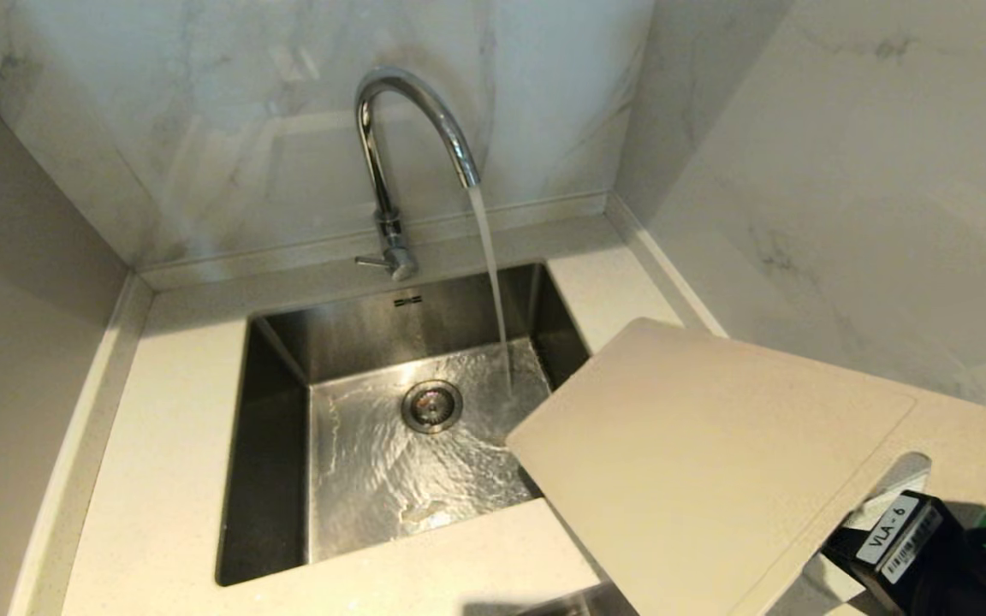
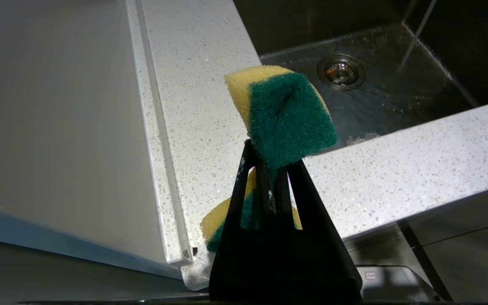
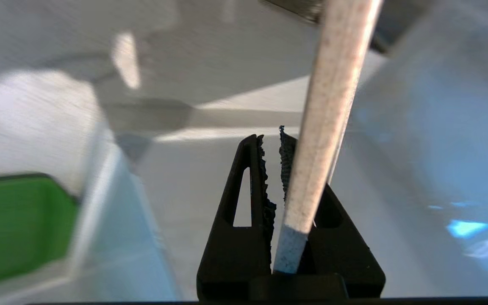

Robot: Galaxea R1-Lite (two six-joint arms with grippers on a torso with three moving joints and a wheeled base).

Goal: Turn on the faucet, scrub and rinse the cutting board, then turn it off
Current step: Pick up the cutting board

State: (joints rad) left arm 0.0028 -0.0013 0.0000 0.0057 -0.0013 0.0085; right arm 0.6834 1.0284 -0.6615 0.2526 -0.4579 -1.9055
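Water is seen running from the faucet (image 1: 412, 128), a chrome gooseneck at the back rim of the sink (image 1: 275, 445); the stream falls to the basin floor just right of the drain (image 1: 431, 405), and the steel bottom is rippled w/ water. The small side lever (image 1: 371, 261) at the faucet's base is pointed toward the robot's left.

The cutting board (image 1: 715, 453) is held tilted above the right counter, its far lower corner hanging over the sink's front-right edge, apart from the stream. The slot handle (image 1: 895, 483) is at the near-right end, next to the right gripper (image 3: 275, 152). In the right wrist view the board's edge is seen end-on, clamped betw. the two black fingers (image 3: 244, 199) near their base; the toothed tips stand slightly apart beyond it. A bright green flat thing (image 3: 15, 224) lies off the counter, behind the board in the head view's right corner.

The left gripper (image 2: 269, 169) is out of the head view; per its wrist cam it is clenched on a yellow-and-green sponge (image 2: 286, 114), squeezed hard in the middle, green scouring side facing the camera. It is held off the front-left of the counter (image 2: 396, 169), w/ the sink beyond it.
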